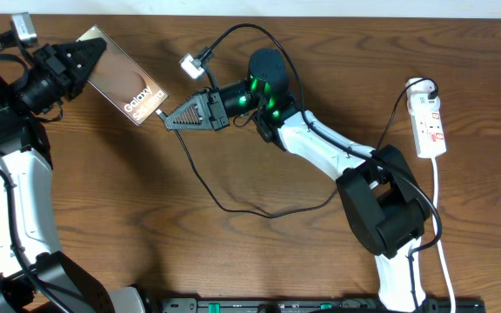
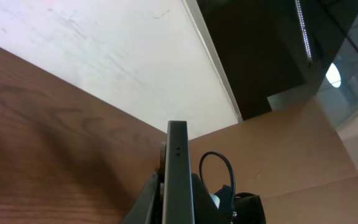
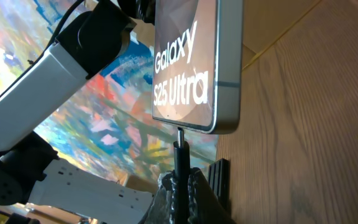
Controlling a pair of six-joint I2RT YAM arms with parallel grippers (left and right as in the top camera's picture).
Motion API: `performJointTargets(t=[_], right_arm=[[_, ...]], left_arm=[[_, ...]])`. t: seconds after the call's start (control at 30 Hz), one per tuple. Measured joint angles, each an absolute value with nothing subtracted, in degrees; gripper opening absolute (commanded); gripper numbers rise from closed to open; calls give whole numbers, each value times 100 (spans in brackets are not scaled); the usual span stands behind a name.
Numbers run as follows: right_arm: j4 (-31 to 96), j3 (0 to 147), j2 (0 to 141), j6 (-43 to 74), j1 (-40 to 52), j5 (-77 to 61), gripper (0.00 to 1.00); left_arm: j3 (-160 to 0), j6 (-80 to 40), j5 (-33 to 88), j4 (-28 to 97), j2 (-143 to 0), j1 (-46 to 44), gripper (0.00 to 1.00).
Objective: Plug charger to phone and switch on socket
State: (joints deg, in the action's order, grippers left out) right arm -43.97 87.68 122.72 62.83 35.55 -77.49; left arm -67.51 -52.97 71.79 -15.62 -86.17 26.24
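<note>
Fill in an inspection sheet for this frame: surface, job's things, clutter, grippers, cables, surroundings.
Surface: brown wood-grain table, no spills seen.
Job's things: phone held at one end, screen reading Galaxy S25 Ultra. The charger tip meets the phone's bottom edge; cannot tell if it is seated. The socket lies flat at the table's right side, switch state unreadable.
Clutter: nothing seen.
Grippers: left gripper shut on the phone; right gripper shut on the charger just behind its tip.
Cables: the charger's black cable loops across the table toward the socket; white cord runs from the socket toward the arms' bases.
Surroundings: pale wall beyond the table.
</note>
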Motion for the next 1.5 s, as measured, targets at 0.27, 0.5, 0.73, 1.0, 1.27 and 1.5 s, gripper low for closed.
performJointTargets(t=[0.27,0.5,0.73,1.0,1.27,1.5], right_arm=[[-4397,8768,12272,6281,3555,-7749,1],[-4397,8768,12272,6283,3555,-7749,1],[-4394,8768,12272,6283,3553,-7819,1],[-4394,8768,12272,6283,3555,-7865,1],[-4392,8768,12272,6281,3555,-7972,1],[-4377,8766,12272,6281,3557,-8158,1]], left_arm=[[-6751,-5297,7181,-1562,-8617,2624,8],[-6753,-5297,7183,-1559,-8617,2624,7],[-6751,-5295,7142,-1555,-8615,2510,8],[-6751,-5295,7120,-1557,-8617,2469,7],[-6751,-5218,7269,-1566,-8617,2469,8],[-6751,-5054,7568,-1588,-8617,2469,7]])
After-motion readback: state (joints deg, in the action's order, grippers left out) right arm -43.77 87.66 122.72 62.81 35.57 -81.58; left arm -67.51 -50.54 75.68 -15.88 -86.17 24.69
